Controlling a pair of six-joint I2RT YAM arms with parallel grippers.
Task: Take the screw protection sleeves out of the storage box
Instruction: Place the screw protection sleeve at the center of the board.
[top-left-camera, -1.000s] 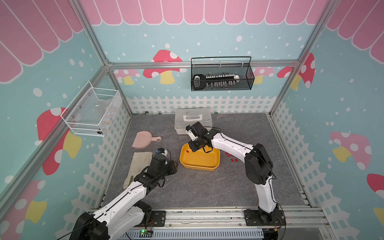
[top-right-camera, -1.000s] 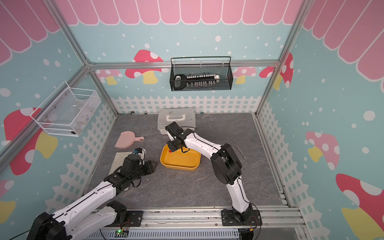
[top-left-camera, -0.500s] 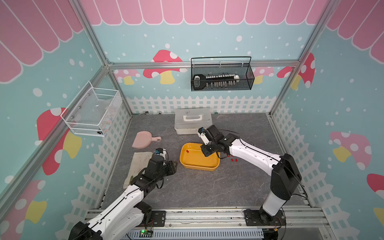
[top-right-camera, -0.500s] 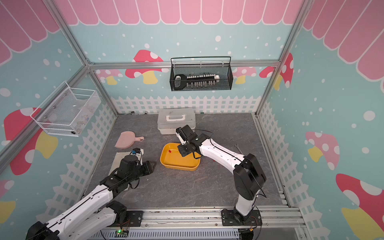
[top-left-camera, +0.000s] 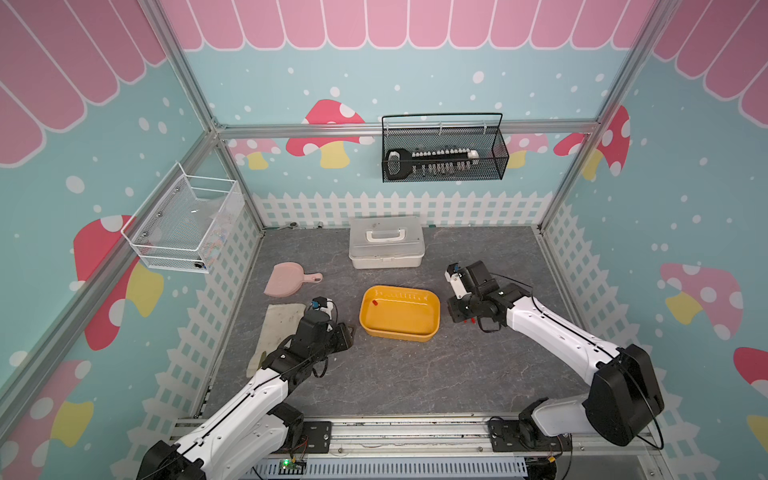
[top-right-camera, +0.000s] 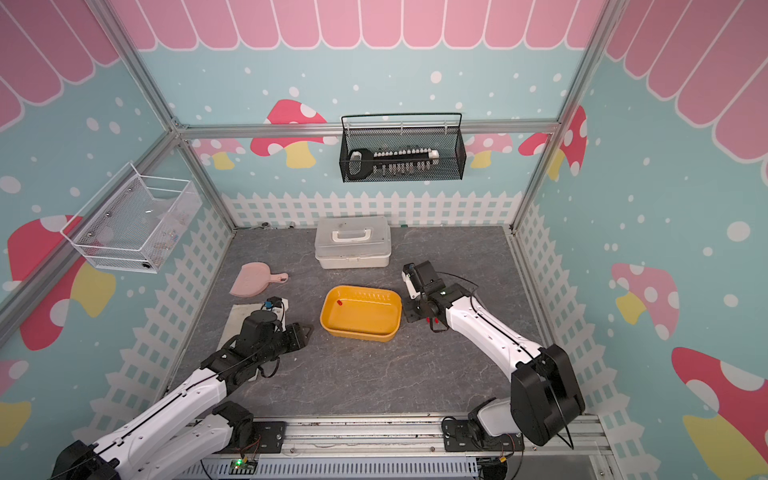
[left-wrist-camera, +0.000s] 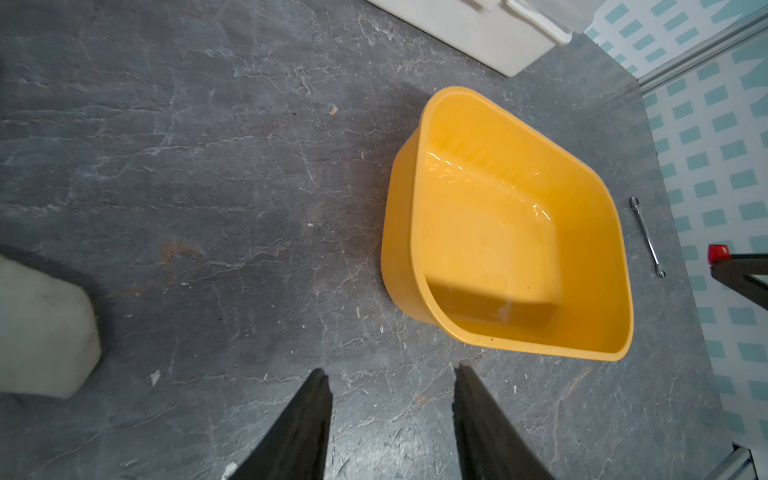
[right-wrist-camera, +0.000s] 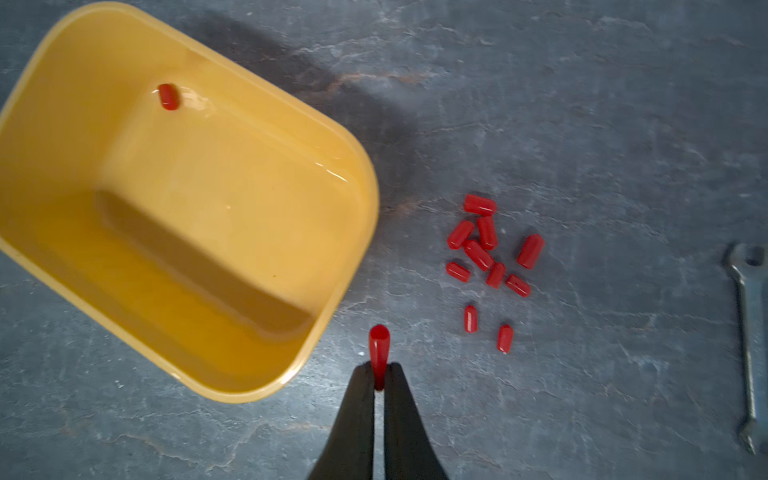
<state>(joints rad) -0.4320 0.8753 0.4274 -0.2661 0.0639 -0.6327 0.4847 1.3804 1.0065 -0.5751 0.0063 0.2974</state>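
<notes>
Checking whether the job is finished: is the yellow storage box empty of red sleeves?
No, the right wrist view shows one red sleeve lying inside the storage box near a corner.

I see the left arm (top-left-camera: 249, 399) and the right arm (top-left-camera: 552, 336) in glossy white link shells with black joint housings; thin black cables loop beside the wrists. Their fingers (right-wrist-camera: 353, 419) are matte black, flat-sided, and taper to narrow tips.
</notes>
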